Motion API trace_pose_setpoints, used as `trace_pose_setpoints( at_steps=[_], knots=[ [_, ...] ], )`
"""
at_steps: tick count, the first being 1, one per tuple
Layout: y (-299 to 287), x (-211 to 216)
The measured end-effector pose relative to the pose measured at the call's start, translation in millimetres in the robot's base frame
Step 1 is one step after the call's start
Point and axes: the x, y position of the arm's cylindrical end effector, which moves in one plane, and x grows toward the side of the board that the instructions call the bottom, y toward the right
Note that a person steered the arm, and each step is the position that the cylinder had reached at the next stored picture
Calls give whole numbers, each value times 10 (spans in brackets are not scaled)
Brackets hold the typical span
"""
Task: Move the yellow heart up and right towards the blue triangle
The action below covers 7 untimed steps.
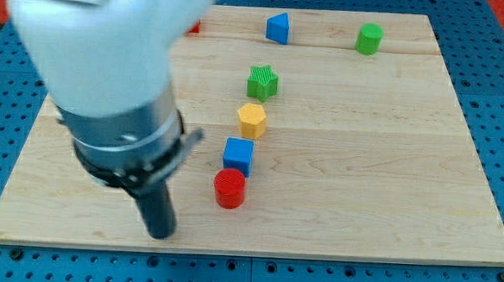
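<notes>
The blue triangle [278,27] lies near the view's top, right of centre. No yellow heart shows; the arm's big white and grey body [109,73] covers the board's left part. The only yellow block in sight is a hexagon [251,120] at mid-board. My tip [160,236] rests on the board near the view's bottom left, left of and slightly below the red cylinder [230,188], touching no block that shows.
A blue cube [238,155] sits just above the red cylinder, below the yellow hexagon. A green star [262,82] lies above the hexagon. A green cylinder [370,38] stands at the top right. A sliver of a red block [194,27] peeks out beside the arm.
</notes>
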Motion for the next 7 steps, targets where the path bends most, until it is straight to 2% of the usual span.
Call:
trace_pose_setpoints(
  at_steps=[4, 7],
  knots=[
    [-1124, -1106],
    [-1257, -1802]
  ],
)
